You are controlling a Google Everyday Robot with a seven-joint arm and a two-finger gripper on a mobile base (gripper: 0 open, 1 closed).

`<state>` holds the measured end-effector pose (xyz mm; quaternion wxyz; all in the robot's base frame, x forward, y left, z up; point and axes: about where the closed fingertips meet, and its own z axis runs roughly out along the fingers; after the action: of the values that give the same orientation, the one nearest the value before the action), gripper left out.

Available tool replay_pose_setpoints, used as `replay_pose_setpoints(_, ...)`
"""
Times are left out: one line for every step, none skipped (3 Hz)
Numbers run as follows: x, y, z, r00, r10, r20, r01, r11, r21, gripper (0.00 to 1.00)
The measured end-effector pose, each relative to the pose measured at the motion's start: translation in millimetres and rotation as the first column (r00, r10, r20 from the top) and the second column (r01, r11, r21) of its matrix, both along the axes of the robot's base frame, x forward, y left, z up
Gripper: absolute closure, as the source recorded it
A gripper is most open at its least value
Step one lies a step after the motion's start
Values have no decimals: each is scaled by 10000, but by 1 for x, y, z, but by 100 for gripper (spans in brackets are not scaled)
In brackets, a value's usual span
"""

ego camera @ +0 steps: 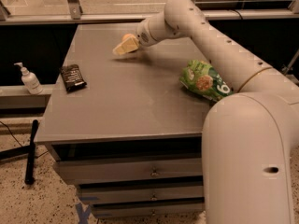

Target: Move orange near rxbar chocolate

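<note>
Grey table [131,106] carries the dark chocolate bar [73,77] near its left edge. The gripper [120,48] hangs over the far middle of the table, its pale fingers starting to close by the orange [128,37], well apart from the bar. A green snack bag [204,80] lies at the right side.

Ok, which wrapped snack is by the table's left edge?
The dark rxbar chocolate; the green snack bag lies on the right side. The tool is farther back, by the orange.
</note>
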<state>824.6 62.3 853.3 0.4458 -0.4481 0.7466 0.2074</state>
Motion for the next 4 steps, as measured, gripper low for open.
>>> replay_pose_setpoints(3,0,-1,10000,-49,27,49,9998,198,41)
replay_pose_setpoints(2,-2,3,9999,-67,119,63,9994,329,64)
replay_pose_setpoints(-5,-2,8,9997,98,207,-108,9989,455,88)
replay_pose_setpoints(-23,1,20,9972,694,293,-710,9959,563,100)
